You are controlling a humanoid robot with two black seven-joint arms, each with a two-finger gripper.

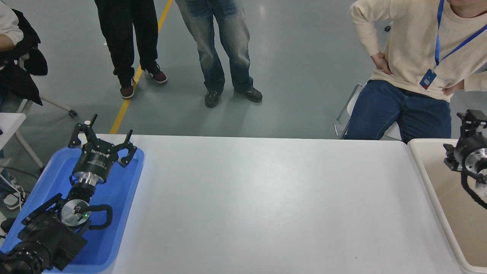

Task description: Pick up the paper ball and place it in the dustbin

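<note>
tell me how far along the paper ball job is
No paper ball shows on the table or in the visible part of the dustbin, so its drop can't be confirmed. The right gripper hangs over the bin's far edge, its grip unclear. The left gripper sits open over the blue tray.

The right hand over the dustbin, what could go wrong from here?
1. The right hand hangs above the dustbin's far rim, close to a seated person; a wide swing might reach them.
2. No paper ball shows on the white table or in the visible part of the bin, so the arm may search for nothing.
3. The left hand sits parked over the blue tray; any move could knock it.
</note>
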